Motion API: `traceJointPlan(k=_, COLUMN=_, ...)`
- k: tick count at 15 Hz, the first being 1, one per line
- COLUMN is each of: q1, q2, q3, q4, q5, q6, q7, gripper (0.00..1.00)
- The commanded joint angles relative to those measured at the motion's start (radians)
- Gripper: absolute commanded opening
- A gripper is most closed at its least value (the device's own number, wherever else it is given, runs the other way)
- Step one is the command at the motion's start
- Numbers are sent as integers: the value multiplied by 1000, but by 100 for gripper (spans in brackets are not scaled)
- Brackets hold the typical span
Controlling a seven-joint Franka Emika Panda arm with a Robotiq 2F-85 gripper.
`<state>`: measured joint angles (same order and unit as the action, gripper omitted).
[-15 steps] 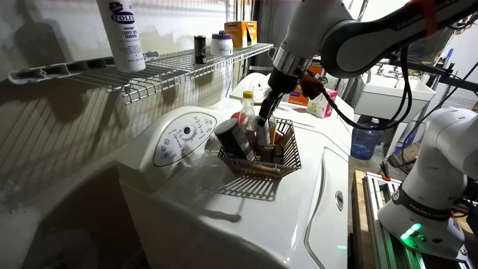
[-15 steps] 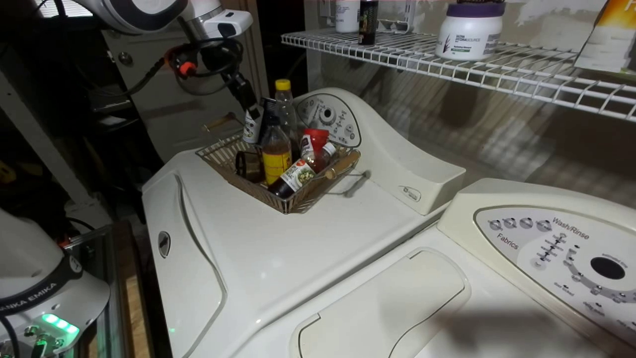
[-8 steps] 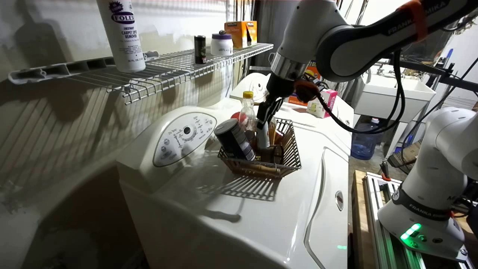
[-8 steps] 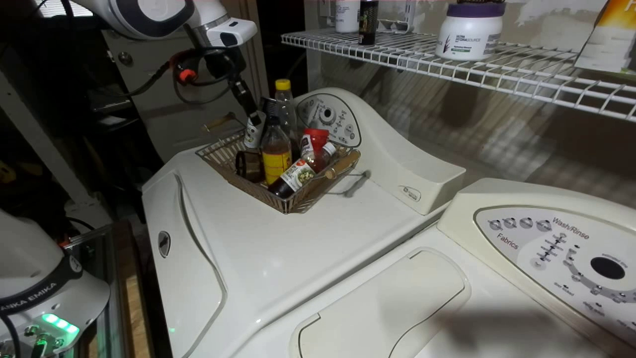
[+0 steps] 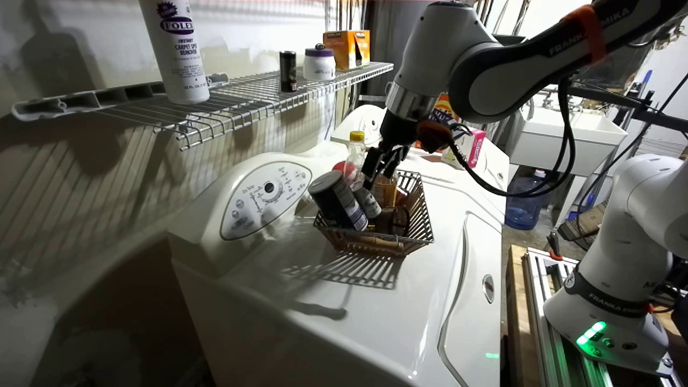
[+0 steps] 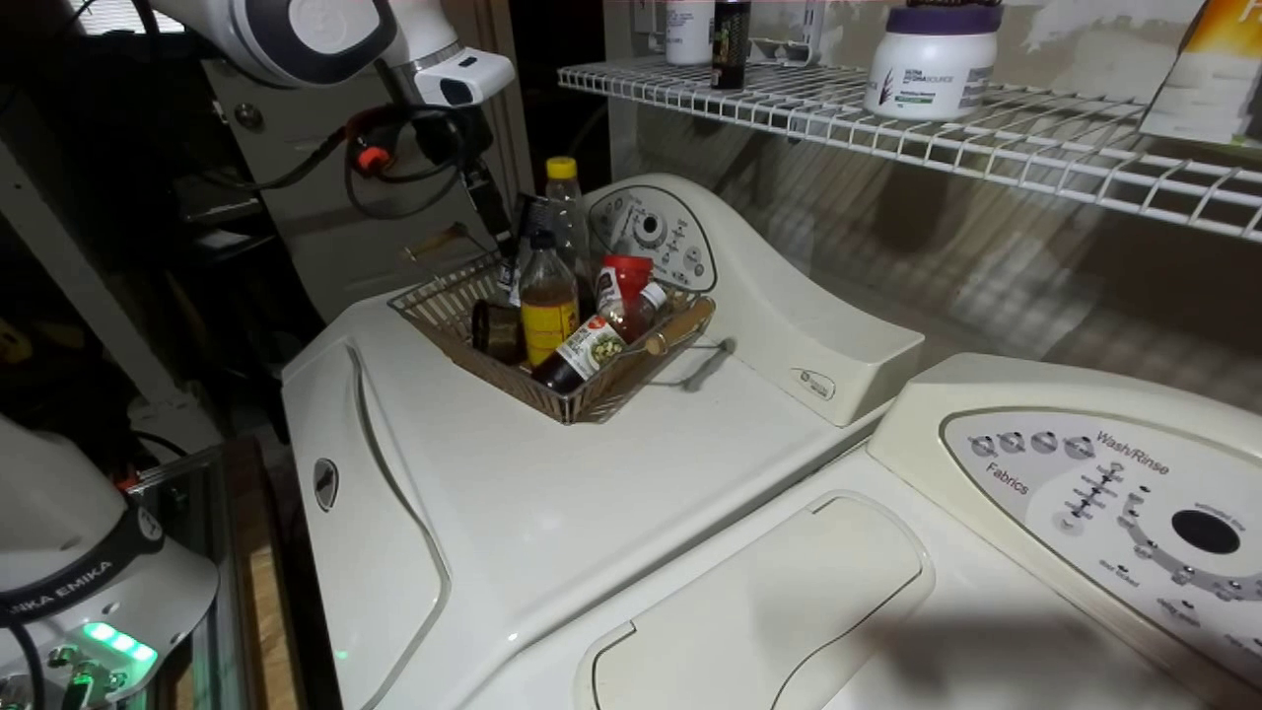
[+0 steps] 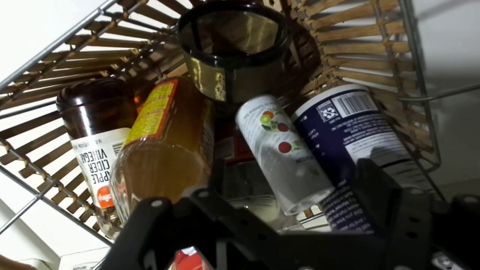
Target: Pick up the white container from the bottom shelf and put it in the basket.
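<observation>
Beginning at the left of the wrist view, you have the vinegar bottle point(image 7: 96, 153), then the amber bottle point(image 7: 161, 161) with the yellow label; both look like glass, so better not to push that way. In the middle is the white container point(image 7: 279, 152), which lies tilted inside the basket point(image 7: 360, 48), one end near the dark-rimmed cup point(image 7: 243, 78). I judge it as stiff and rather light, with a smooth round side which may slip or roll. Your pincer point(image 7: 290, 170) is spread wide, with the white container in its gap as this view shows, and seems to hold nothing. If you need to correct the place, take it across the middle of the body and press gently, because a thin wall could dent. At the right leans the dark blue canister point(image 7: 337, 150), just beside the white container; whether the two touch, I cannot tell.
</observation>
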<state>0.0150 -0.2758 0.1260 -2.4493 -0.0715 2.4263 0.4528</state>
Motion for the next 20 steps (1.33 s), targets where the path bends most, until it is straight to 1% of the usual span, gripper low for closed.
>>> traceJointPlan(k=1, q1=-11, q2=12, q3=12, q4=19, q5=-2, q6=12, q7=31, gripper=100)
traceJointPlan(k=5, q1=-11, q2=-7, q3=14, q4=36, q5=-16, q6=-14, q7=16, gripper=100)
traceJointPlan(k=7, q1=0, q2=-33, q3=13, q4=52, q5=-22, q6=-54, q7=-35, gripper=100)
traceJointPlan(k=12, q1=9, q2=-116, q3=37, q4=119, q5=-109, q6=-225, q7=-140, gripper=100)
traceJointPlan(k=15, q1=33, q2=-156, q3=37, q4=171, q5=-91, q6=-362, q7=-212, gripper=100)
traceJointPlan(k=18, q1=55, q2=-180, q3=30, q4=213, q5=-71, q6=-461, q7=-274, gripper=100)
traceJointPlan(k=20, q1=64, q2=-188, q3=28, q4=233, q5=-68, q6=-491, q7=-299, gripper=100)
